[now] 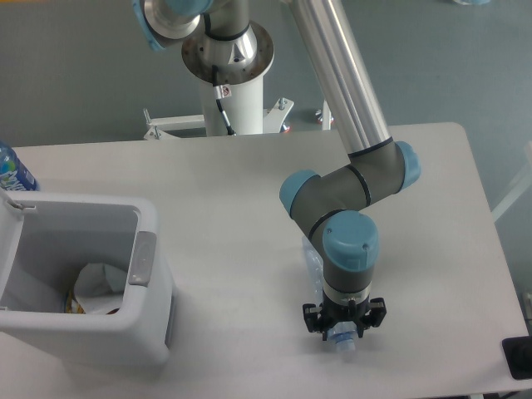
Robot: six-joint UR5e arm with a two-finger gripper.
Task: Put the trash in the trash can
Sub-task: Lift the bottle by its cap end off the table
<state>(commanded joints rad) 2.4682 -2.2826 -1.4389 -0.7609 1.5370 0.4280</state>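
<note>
The trash can [148,274] stands at the front left, a boxy white bin with a grey latch tab on its rim. Inside it lies the crumpled white carton [98,285]. A crushed clear plastic bottle [312,261] lies on the table at the front right, its capped end [342,341] pointing toward the front edge. My gripper [343,327] points straight down over the bottle's neck, with its black fingers on either side of it. The wrist hides the fingertips, so the frame does not show whether they grip the bottle.
A bottle with a blue label [12,171] stands at the far left behind the bin. The arm's white pedestal [231,91] is at the back. A black object [518,357] sits at the front right table corner.
</note>
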